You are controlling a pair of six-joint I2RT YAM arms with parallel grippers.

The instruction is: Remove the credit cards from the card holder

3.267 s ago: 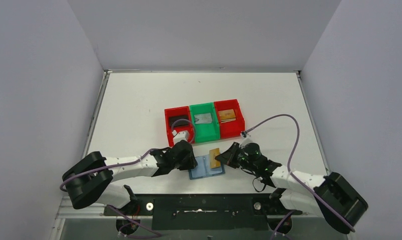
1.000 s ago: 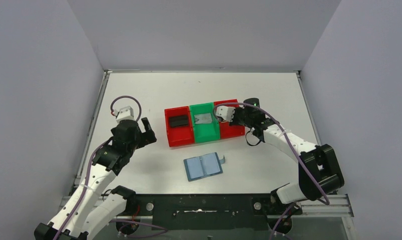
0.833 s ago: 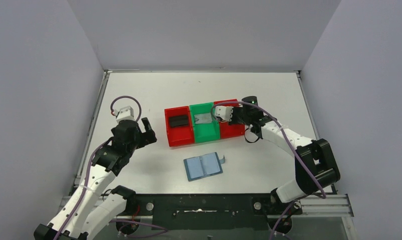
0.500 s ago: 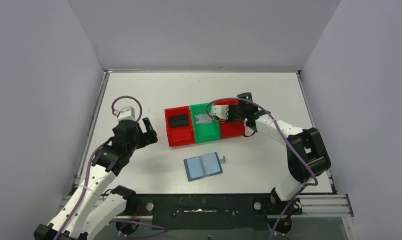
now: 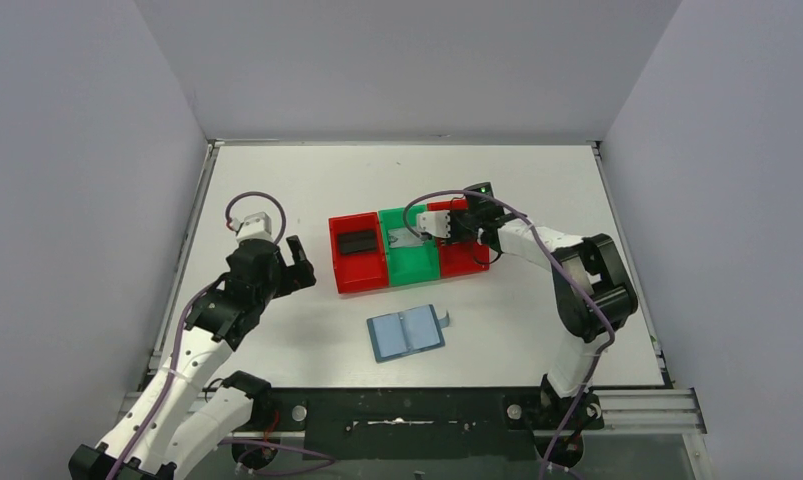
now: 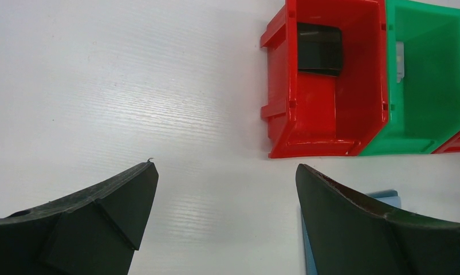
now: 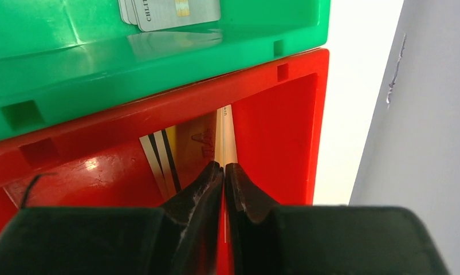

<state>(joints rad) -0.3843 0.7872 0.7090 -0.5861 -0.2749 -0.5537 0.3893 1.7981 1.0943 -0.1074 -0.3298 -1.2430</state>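
Observation:
The teal-blue card holder [image 5: 407,333] lies open and flat near the table's front; a sliver of it [image 6: 388,195] shows beside my left gripper's right finger. A black card [image 5: 357,242] [image 6: 319,48] rests in the left red bin, and silver-grey cards [image 5: 407,238] [image 7: 170,11] lie in the green bin. My right gripper [image 5: 457,232] [image 7: 223,166] reaches down into the right red bin, its jaws pinched on a gold-brown card [image 7: 224,134] held edge-on. Another striped card [image 7: 161,157] leans beside it. My left gripper [image 5: 299,262] [image 6: 224,169] hovers open and empty, left of the bins.
Three joined bins stand mid-table: a red one [image 5: 342,275], a green one [image 5: 417,270] and another red one [image 5: 469,262]. Grey walls close in the table on three sides. A purple cable loops over my right arm above the bins.
My right arm has shifted only a little at the right red bin, and its jaws are still pinched on the card. The left arm and card holder have stayed still.

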